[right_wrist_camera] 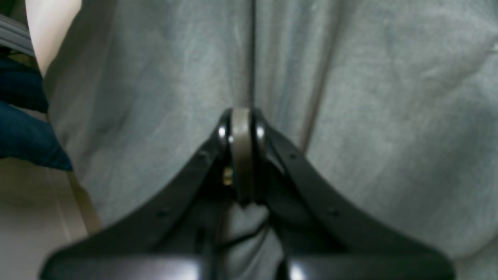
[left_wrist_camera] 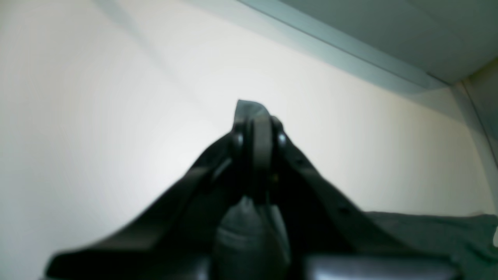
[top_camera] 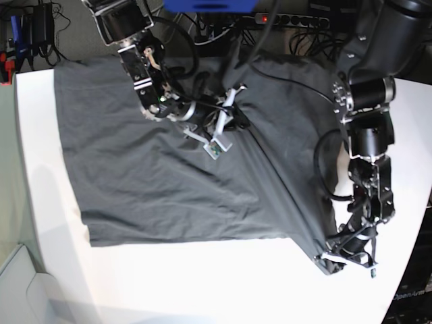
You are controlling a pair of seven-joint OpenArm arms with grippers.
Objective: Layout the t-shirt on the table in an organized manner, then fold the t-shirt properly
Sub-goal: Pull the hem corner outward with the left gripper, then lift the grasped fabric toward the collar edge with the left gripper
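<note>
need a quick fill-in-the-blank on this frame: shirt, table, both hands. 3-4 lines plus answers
1. The t-shirt lies spread on a ____ table.
2. The left hand is shut on the shirt's corner near the table's ____ edge in the base view.
3. The right hand is ____ on a fold of the shirt near its middle.
4. The colour of the shirt is dark ____.

Missing words: white; right; shut; grey

soft wrinkly cloth t-shirt (top_camera: 169, 175), matte table (top_camera: 202, 283)
</note>
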